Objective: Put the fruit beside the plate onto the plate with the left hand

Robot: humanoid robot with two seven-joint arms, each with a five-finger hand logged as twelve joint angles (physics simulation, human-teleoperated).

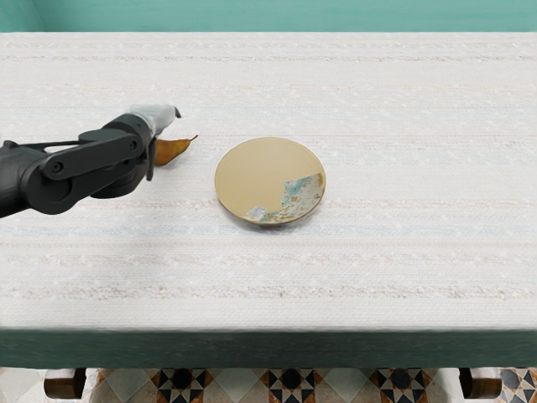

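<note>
The left hand hovers at the fruit, which shows partly behind it, to the left of the plate and apart from its rim. Whether the hand is open or gripping the fruit cannot be told from this angle. The plate carries no fruit, so the lift and the placing look to be still ahead.

The dark, jointed left arm comes in from the picture's left edge at mid-height and stretches rightward and slightly upward, its thick elbow segment nearest the edge and a slimmer forearm link beyond it, ending in the pale grey left hand, which points right.
</note>
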